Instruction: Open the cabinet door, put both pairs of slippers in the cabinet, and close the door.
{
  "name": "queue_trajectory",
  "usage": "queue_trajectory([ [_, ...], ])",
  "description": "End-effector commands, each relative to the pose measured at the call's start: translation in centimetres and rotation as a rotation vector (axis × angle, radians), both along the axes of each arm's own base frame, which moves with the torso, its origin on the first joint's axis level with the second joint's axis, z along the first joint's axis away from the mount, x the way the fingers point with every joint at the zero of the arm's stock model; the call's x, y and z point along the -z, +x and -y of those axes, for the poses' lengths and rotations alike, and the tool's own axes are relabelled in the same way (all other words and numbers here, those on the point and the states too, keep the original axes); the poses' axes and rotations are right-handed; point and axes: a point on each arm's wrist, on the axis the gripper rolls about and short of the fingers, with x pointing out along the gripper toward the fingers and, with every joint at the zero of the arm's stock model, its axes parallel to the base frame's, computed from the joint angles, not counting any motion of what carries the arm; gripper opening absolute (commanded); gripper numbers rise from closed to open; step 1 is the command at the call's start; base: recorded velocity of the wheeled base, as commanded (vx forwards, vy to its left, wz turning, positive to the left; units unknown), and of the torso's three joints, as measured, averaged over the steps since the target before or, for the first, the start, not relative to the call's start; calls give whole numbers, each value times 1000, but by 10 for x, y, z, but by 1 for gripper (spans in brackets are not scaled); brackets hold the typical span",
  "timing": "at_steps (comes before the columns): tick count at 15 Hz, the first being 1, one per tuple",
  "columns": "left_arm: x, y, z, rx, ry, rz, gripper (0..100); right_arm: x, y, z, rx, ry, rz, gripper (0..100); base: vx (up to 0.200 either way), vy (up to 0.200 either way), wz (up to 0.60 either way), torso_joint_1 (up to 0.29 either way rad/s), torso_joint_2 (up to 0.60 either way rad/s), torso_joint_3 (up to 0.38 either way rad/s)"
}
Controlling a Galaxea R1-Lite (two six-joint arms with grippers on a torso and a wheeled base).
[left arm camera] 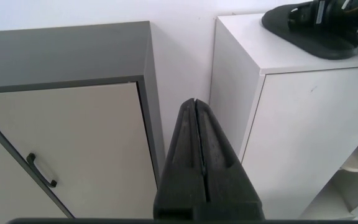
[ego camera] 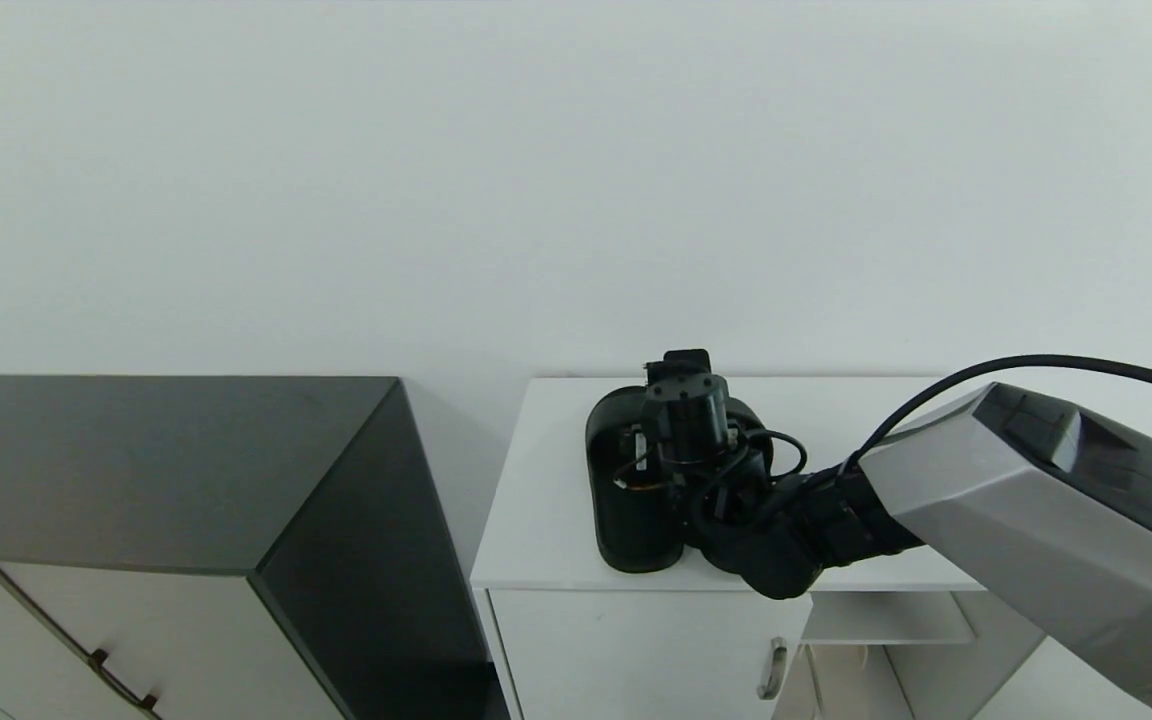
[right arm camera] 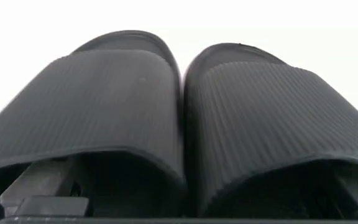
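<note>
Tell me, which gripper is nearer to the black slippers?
Right. The right gripper is at the black slippers; the left gripper is apart, before the white cabinet.

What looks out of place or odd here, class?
Only the pair of black slippers sitting on top of the white cabinet, where footwear seems odd; they lie neatly side by side, nothing looks damaged.

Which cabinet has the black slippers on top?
The white cabinet, on the robot's right. The black slippers sit on its white top; the other cabinet has a dark grey top.
</note>
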Motion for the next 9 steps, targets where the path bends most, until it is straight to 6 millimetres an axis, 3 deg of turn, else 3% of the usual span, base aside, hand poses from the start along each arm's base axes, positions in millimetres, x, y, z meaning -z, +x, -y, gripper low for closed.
queue_trajectory([
  [1,0,0,0,0,0,0,0,3,2,-1,2,-1,-1,0,0,0,0,0,0,0],
  [6,0,0,0,0,0,0,0,2,1,-2,0,-1,0,0,0,0,0,0,0,0],
  [9,0,0,0,0,0,0,0,-16,-22,0,-31,5,6,0,0,0,0,0,0,0],
])
